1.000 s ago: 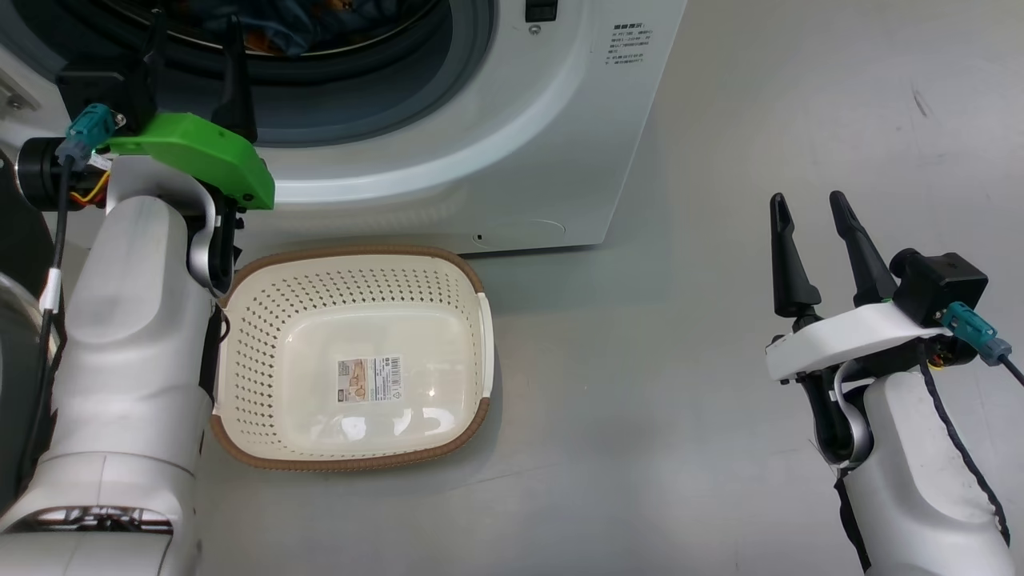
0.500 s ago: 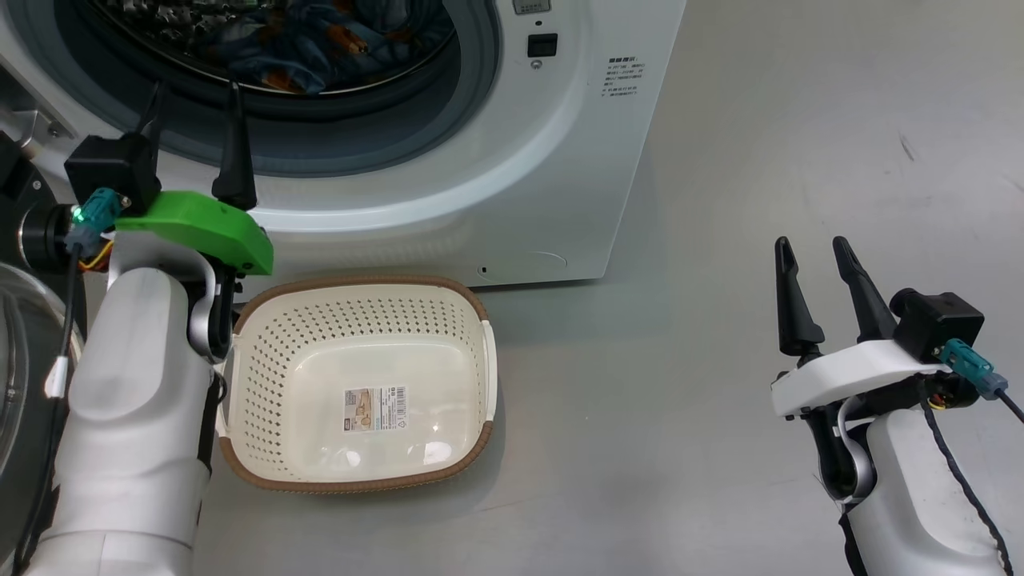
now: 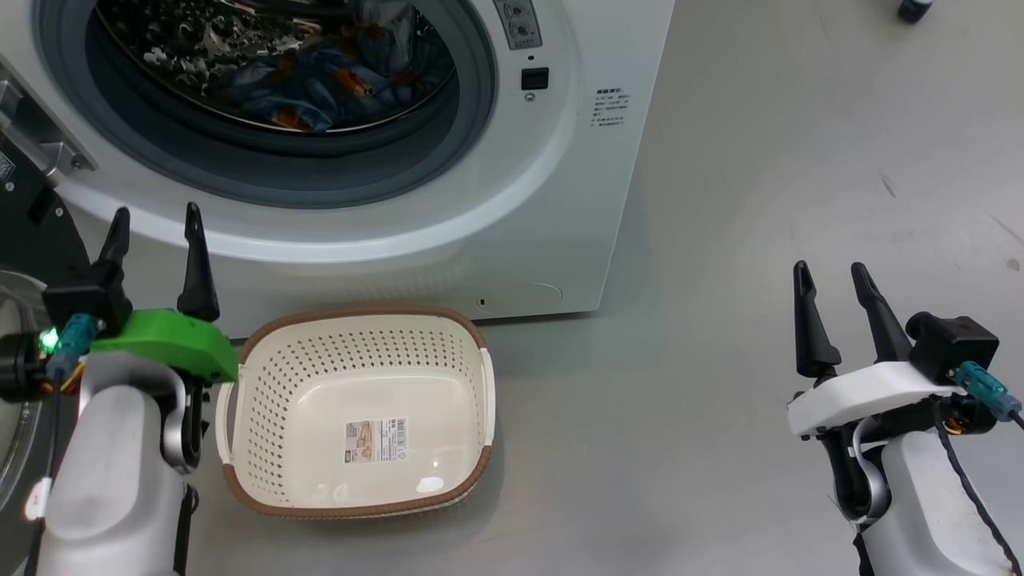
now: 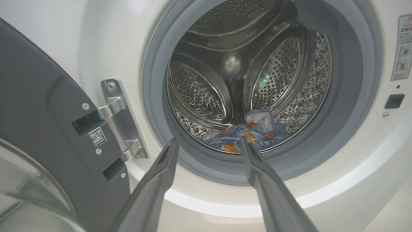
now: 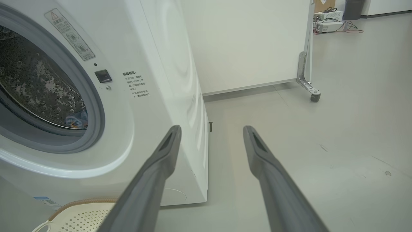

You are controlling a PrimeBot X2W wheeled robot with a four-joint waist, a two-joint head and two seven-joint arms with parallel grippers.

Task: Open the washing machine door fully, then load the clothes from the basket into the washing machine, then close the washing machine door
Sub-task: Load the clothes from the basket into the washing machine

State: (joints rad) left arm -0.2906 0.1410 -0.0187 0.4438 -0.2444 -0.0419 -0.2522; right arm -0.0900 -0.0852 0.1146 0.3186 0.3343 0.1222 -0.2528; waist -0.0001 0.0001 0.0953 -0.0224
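door wide open, clothes down in the drum

far l: washing machine door (image 4: 38,106) swung right out on its metal hinge (image 4: 122,119), dark inner face twd the l wrist cam. next up, left gripper (image 3: 156,212) hovers low in front of the machine, fingers apart, nothing between them, pointing at the drum mouth. centre: washing machine (image 3: 560,200) w/ grey seal round the steel drum (image 4: 206,93). clothes (image 4: 248,133) lie bunched at the drum's bottom, blue w/ orange print. just below, basket (image 3: 360,316) sits on the floor (image 3: 720,200), close in front of the machine, paper label (image 3: 376,440) showing on its base. far r: right gripper (image 3: 828,268) over the floor, well apart from machine and basket, fingers spread, gripping nothing.
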